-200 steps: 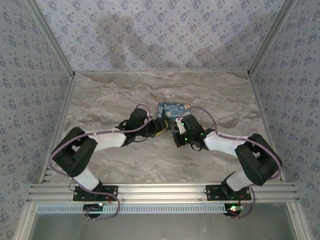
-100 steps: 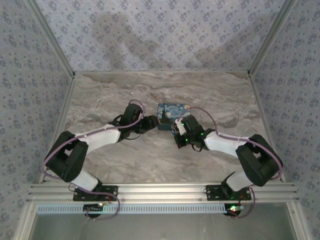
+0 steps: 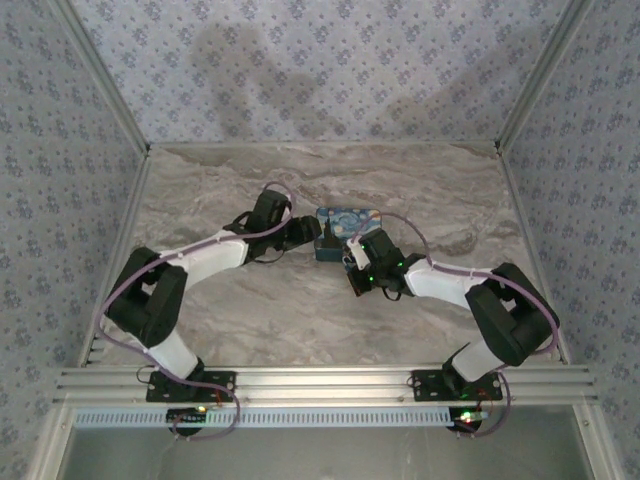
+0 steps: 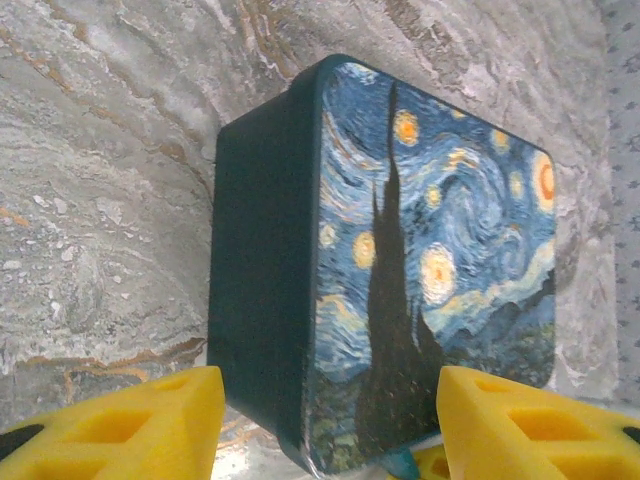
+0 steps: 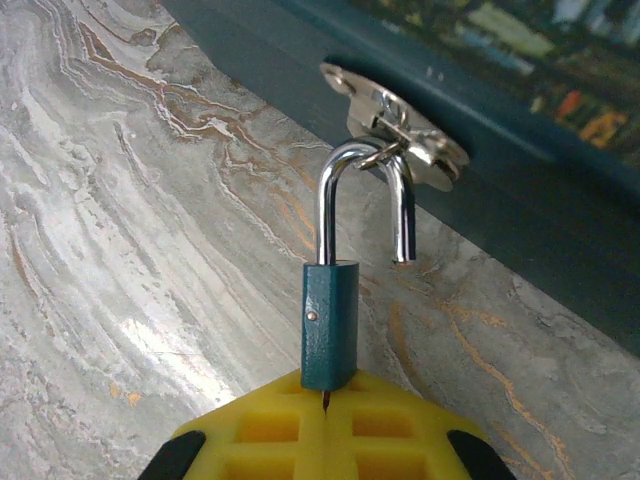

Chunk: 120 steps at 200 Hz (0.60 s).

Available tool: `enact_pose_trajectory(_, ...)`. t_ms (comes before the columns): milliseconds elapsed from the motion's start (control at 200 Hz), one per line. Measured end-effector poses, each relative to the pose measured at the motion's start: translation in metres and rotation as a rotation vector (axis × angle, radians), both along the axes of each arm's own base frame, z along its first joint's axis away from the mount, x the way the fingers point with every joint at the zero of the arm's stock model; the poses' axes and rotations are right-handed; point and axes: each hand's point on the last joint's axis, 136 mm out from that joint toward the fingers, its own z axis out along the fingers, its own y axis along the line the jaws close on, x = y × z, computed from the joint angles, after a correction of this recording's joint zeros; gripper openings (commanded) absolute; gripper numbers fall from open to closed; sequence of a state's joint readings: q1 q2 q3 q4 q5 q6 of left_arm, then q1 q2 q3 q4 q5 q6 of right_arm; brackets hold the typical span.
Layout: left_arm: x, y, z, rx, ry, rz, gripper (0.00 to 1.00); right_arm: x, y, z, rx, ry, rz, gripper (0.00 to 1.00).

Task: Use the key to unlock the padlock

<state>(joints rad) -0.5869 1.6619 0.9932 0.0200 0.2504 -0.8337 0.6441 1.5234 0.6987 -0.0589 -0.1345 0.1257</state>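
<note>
Padlock (image 5: 330, 320) hangs by its open shackle (image 5: 345, 170) from the hasp (image 5: 400, 115) on the near side of the painted box (image 3: 348, 218), mid-bench. The right fingers (image 5: 260, 440) look pressed together on the key (image 5: 325, 399), with only a sliver of blade showing under the lock body. The left fingers (image 4: 130, 420) stand apart astride the box's corner, gripping nothing. With the shackle hooked in the hasp, a pull could drag the unheld box. A push upward could snap the lock closed, or the thin key could slip.
</note>
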Motion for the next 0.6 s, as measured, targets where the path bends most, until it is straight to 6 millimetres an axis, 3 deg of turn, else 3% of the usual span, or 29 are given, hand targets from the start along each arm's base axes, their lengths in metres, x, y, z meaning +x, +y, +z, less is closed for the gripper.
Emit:
enact_pose_trajectory(405, 0.015, -0.003, -0.026, 0.107, 0.024, -0.029, 0.56, 0.000, 0.003, 0.002, -0.017, -0.014, 0.039, 0.00)
enact_pose_trajectory(600, 0.018, -0.005, -0.025, 0.120, 0.012, -0.046, 0.50, 0.001, 0.007, 0.004, -0.037, -0.033, 0.076, 0.00)
